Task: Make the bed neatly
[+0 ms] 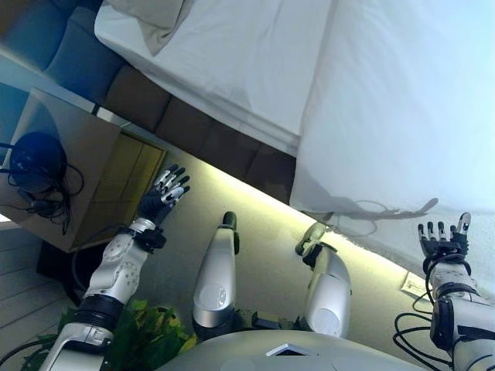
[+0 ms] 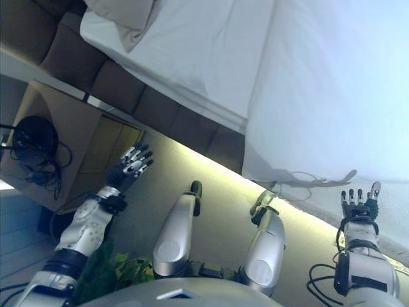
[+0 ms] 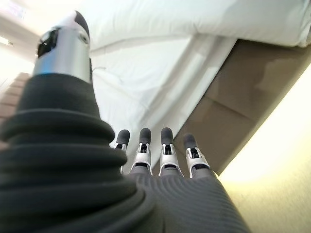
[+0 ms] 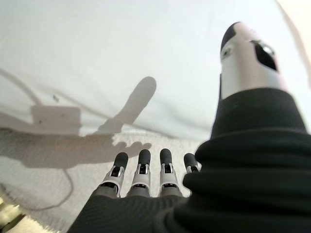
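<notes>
The bed has a white duvet (image 1: 402, 100) covering its right part and hanging over the near side. A bare white sheet (image 1: 232, 54) shows to the left of it. A beige pillow (image 1: 151, 19) lies at the head, upper left. The brown padded bed frame (image 1: 201, 131) runs below the sheet. My left hand (image 1: 164, 195) is open, held over the floor short of the frame. My right hand (image 1: 442, 243) is open just below the duvet's hanging edge, touching nothing. In the right wrist view the duvet (image 4: 121, 53) lies past the straight fingers (image 4: 141, 167).
A wooden nightstand (image 1: 85, 162) stands at the left with a dark round object and cables (image 1: 35, 162) on it. A light strip glows along the floor under the frame (image 1: 255, 197). Green leaves (image 1: 151, 328) show at the lower left. The shadow of my arm's cable falls by the duvet.
</notes>
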`<state>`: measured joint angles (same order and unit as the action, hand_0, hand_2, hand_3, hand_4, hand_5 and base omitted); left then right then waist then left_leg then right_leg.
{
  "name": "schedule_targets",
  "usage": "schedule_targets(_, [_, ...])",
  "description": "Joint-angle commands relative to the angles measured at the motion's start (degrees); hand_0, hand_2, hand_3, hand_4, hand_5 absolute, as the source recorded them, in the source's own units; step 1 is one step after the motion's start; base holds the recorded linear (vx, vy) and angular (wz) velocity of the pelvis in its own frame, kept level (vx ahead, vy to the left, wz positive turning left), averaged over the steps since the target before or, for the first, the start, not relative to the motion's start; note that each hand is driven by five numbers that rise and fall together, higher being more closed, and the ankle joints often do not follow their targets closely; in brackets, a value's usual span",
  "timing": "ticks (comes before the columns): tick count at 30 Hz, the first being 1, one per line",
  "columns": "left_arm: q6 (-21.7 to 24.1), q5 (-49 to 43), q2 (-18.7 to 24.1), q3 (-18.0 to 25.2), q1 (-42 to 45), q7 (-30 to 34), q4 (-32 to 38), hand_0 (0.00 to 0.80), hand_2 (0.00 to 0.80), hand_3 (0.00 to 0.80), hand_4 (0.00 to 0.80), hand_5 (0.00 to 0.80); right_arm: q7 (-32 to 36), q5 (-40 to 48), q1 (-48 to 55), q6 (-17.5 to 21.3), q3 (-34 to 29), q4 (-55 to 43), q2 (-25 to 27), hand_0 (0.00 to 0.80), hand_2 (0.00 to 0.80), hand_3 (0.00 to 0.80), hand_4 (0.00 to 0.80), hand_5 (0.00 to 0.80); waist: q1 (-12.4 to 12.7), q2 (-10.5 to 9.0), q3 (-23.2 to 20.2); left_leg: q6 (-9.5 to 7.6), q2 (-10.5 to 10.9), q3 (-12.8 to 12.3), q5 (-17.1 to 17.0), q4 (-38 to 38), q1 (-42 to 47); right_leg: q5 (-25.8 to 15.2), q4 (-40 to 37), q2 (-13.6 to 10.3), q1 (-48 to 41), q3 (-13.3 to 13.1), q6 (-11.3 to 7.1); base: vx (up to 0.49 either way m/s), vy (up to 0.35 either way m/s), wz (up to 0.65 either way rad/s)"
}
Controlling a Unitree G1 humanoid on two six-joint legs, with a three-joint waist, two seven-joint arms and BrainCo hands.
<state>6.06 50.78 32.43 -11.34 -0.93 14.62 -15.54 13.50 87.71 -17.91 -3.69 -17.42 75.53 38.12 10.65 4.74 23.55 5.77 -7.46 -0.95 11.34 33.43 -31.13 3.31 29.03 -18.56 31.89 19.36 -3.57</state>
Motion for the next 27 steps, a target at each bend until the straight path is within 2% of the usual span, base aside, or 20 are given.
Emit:
schedule_targets(1, [1.87, 1.35, 0.97, -1.12, 0.96, -0.27, 5.29, 0.0, 0.0, 0.0, 0.0, 0.0, -0.17, 1.21, 0.81, 0.03, -1.61, 1.07, 3.94, 0.0, 0.0, 0.0, 0.0, 0.0, 1.25, 0.88, 0.02, -0.5, 0.28, 3.76, -5.73, -2.77, -4.37, 0.71, 2.16, -4.89, -0.88, -3.73, -6.53, -0.023, 0.007, 0.08])
schedule_targets(8, [2.53, 2.12, 0.72, -1.3, 0.52, 0.44, 5.02, 0.0, 0.0, 0.0, 0.0, 0.0, -6.31, 0.72, -3.06, 1.07, -2.58, 3.28, 8.89, 0.0, 0.0, 0.0, 0.0, 0.0, 1.98, 2.39, 0.8, -0.59, 1.43, 3.43, -7.68, -5.23, -5.17, -0.29, 2.15, -6.01, 1.36, -3.74, -7.36, 0.022, 0.025, 0.06])
schedule_targets(17, [2.52, 2.0, 0.77, -2.52, -2.02, 0.33, 7.12, 0.0, 0.0, 0.0, 0.0, 0.0, -2.92, -3.51, -8.3, 3.43, 0.06, 1.21, 10.45, 0.0, 0.0, 0.0, 0.0, 0.0, 2.75, 3.49, 2.12, -1.12, 3.16, 2.77, -11.31, -10.53, -5.82, -2.79, -1.03, -6.65, 3.03, -3.1, -8.38, 0.026, 0.005, 0.1])
schedule_targets(24, [1.45, 2.91, 0.71, -2.56, -3.45, 0.09, 7.05, 0.0, 0.0, 0.0, 0.0, 0.0, -0.62, -5.44, -14.02, 1.37, 3.3, 0.24, 11.79, 0.0, 0.0, 0.0, 0.0, 0.0, 3.41, 4.68, 2.03, -1.59, 3.99, 2.42, -11.87, -10.85, -6.37, -2.5, 0.09, -7.53, 4.1, -2.97, -8.33, 0.031, 0.023, 0.03])
schedule_targets(25, [1.31, 3.11, 0.59, -2.67, -3.63, 0.07, 7.11, 0.0, 0.0, 0.0, 0.0, 0.0, -0.32, -6.26, -14.83, 1.55, 3.75, -0.08, 11.92, 0.552, 0.552, 0.552, 0.552, 0.552, 3.51, 4.9, 2.11, -1.68, 4.2, 2.5, -12.0, -10.97, -6.33, -2.43, 0.26, -7.69, 4.07, -3.04, -8.29, 0.045, 0.049, 0.06])
schedule_targets(26, [1.26, 3.16, 0.5, -2.6, -3.7, 0.27, 7.09, 0.0, 0.0, 0.0, 0.0, 0.0, -0.06, -6.74, -15.19, 1.58, 3.88, -0.31, 12.05, 0.794, 0.794, 0.794, 0.794, 0.794, 3.54, 5.06, 2.14, -1.74, 4.36, 2.49, -12.13, -11.17, -6.27, -2.39, 0.26, -7.79, 3.97, -3.0, -8.28, 0.037, 0.044, 0.06])
schedule_targets(27, [1.14, 3.19, 0.44, -2.66, -3.77, 0.39, 7.22, 0.0, 0.0, 0.0, 0.0, 0.0, 0.15, -6.84, -15.42, 1.86, 4.02, -0.48, 12.07, 0.8, 0.8, 0.8, 0.8, 0.8, 3.58, 5.24, 2.12, -1.79, 4.45, 2.42, -12.25, -11.36, -6.17, -2.33, 0.3, -7.88, 3.87, -2.99, -8.24, 0.036, 0.036, 0.07])
